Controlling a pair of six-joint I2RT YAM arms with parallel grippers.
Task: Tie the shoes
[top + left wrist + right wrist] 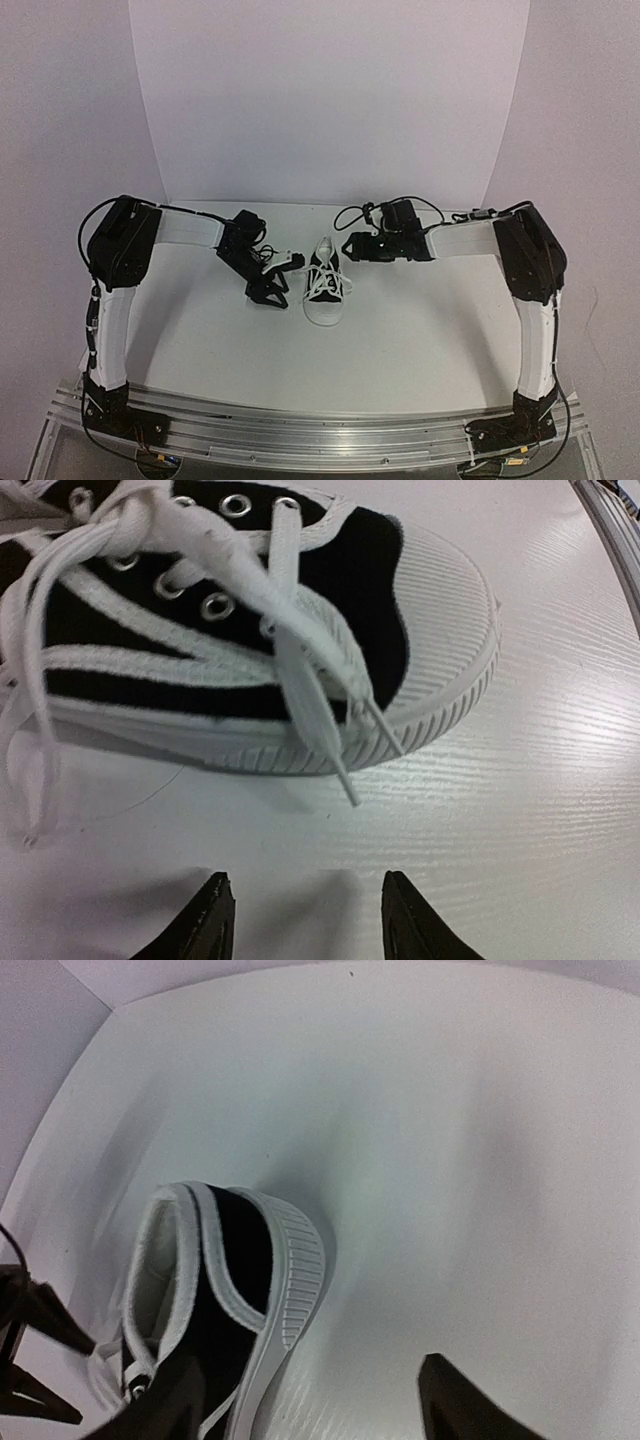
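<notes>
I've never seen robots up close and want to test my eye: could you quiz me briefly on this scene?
1. True or false: the small black canvas sneaker with the white rubber toe cap lies on its side.
2. The left gripper holds: A a sock, B a brush, C nothing.
3. How many shoes stand on the white table?

Key: 1 false, it stands upright on its sole. 2 C, the jaws are apart and empty. 3 one.

L gripper (305, 905): jaws apart; R gripper (305, 1385): jaws wide; both arms bent inward
</notes>
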